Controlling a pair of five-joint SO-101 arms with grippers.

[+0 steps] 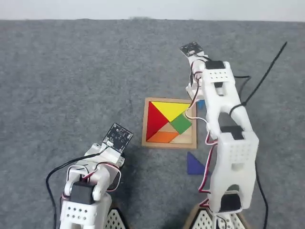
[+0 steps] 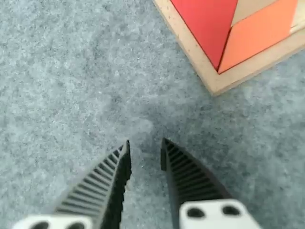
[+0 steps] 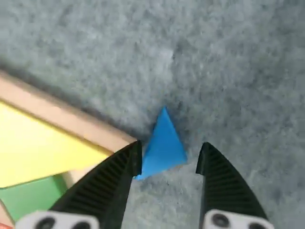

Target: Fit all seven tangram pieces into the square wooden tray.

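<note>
One blue triangle sits between parted fingers of right gripper, nothing gripped; point away, just beside tray corner. Left gripper slightly parted, empty, farther off.

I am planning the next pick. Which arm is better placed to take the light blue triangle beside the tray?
Right. The right gripper, open, straddles the light blue triangle beside the tray; the left gripper hangs over bare carpet.
</note>
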